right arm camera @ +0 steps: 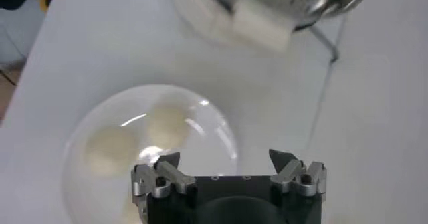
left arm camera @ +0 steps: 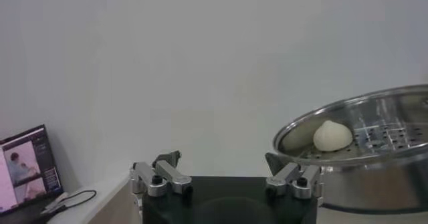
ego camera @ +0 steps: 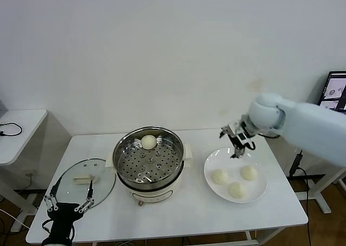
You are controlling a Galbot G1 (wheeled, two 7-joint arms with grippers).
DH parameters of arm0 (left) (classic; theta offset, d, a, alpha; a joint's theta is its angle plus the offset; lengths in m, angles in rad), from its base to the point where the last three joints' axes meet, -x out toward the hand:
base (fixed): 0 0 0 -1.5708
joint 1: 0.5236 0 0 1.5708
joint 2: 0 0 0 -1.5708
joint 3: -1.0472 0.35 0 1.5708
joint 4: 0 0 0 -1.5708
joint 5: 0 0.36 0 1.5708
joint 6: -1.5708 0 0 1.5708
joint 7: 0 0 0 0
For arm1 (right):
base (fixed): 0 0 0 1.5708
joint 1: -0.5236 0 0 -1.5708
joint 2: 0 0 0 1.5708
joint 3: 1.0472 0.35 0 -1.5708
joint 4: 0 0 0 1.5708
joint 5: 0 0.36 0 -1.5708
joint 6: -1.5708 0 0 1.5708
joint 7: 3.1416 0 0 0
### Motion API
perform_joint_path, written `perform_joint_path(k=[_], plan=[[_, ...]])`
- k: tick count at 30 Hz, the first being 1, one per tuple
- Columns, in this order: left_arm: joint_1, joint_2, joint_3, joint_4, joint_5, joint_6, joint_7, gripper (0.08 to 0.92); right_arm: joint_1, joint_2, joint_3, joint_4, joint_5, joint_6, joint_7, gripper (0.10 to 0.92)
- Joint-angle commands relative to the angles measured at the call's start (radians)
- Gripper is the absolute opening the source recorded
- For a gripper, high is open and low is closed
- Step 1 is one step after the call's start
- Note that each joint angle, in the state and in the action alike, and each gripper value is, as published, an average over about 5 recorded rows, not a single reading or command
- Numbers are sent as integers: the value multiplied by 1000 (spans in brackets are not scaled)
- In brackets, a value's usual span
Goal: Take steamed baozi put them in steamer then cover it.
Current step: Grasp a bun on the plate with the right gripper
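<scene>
Right claw (ego camera: 238, 144) wide open, empty, hung over far rim of plate (ego camera: 262, 187), frame right. Three buns (ego camera: 219, 176) left on plate; one bun (ego camera: 148, 141) already in steamer (ego camera: 148, 162), frame centre. Nearest bun to be straddled squarely, squeezed gently. Lid (ego camera: 84, 178) flat on desk (ego camera: 189, 213), lower left. Left claw (ego camera: 67, 204) open, empty, parked beside lid.

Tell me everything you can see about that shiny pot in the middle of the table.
The steamer is a round, shiny steel pot on a white base with a pale handle on each side. It stands upright mid-table, uncovered, between the glass lid lying flat on the robot's left side and the white plate on its right. Its perforated tray holds one cream-white bun near the far rim. Neither pincer touches it.
</scene>
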Motion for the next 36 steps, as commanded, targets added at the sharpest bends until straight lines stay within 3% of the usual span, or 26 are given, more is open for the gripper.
perform_joint_path(k=[1, 18, 36], plan=[[3, 1, -5, 0, 0, 3, 1, 823, -245, -58, 111, -3, -60, -55, 9, 823], [22, -12, -17, 4, 6, -1, 0, 823, -431, 144, 239, -255, -121, -36, 24, 823], [18, -12, -15, 6, 10, 1, 3, 823, -463, 228, 265, -351, -146, -37, 47, 800]])
